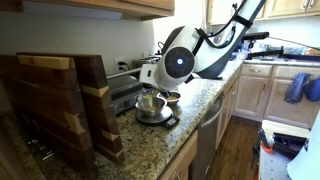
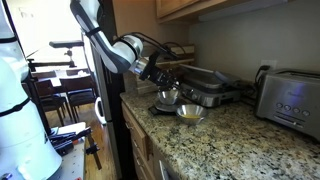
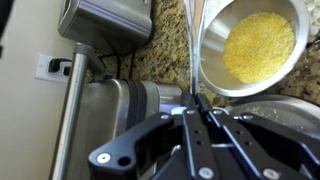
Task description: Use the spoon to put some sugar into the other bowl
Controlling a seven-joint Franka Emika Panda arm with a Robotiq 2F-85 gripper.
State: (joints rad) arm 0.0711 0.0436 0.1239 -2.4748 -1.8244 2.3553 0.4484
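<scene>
In the wrist view, a brushed stainless-steel appliance [image 3: 100, 30] is seen at the left, on the speckled granite counter [image 3: 160, 60]. At the middle, the black claw [image 3: 200, 108] is shut tight on the thin metal spoon [image 3: 190, 55], whose long axis runs straight ahead from the jaws. Its scoop end cannot be made out. Just right of the handle lies the round steel bowl [image 3: 212, 50] holding yellow sugar [image 3: 260, 45]. A second steel bowl [image 3: 285, 104] is glimpsed lower right, nearer the claw. A rightward move is judged necessary.
</scene>
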